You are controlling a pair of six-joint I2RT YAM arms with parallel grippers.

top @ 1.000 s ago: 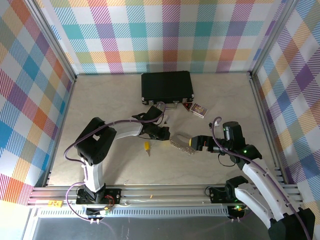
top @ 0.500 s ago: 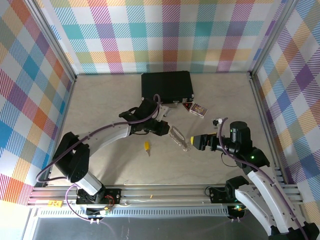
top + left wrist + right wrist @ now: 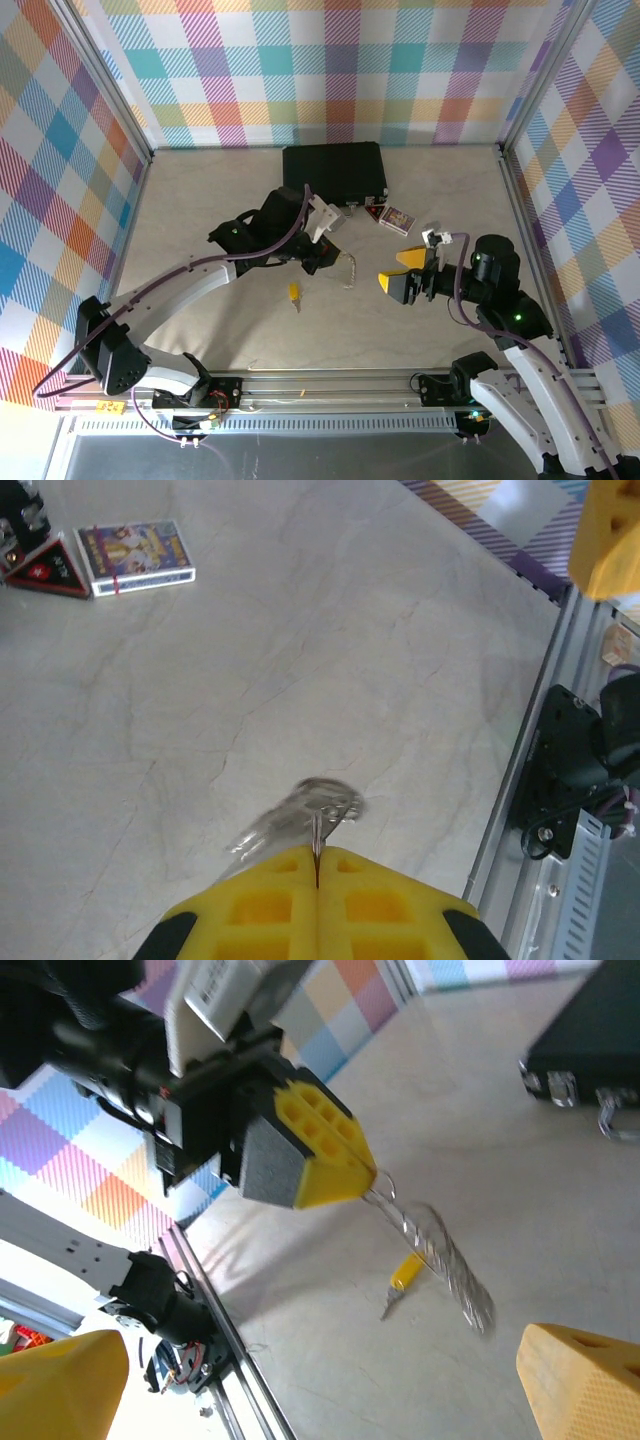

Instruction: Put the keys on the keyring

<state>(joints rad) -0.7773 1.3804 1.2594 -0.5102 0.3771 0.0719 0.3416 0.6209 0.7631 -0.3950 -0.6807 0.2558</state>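
Pastel plaid walls box in a pale marbled table [image 3: 200, 320]. My left gripper [image 3: 317, 860] is pinched tight on the keyring [image 3: 349, 272]. It dangles from the fingertips as a thin loop, its long axis running down and away from them, and both wrist views blur it. Down on the table, near-left of the loop, lies the key [image 3: 294, 293], touched by neither gripper. Its long axis runs near-to-far, yellow head away from the arm bases, blade toward them. My right gripper [image 3: 398, 272] hangs spread wide, holding nothing, aimed at the loop. Writing on the small card box [image 3: 397, 219] beside the black case [image 3: 333, 170] is too small to read.
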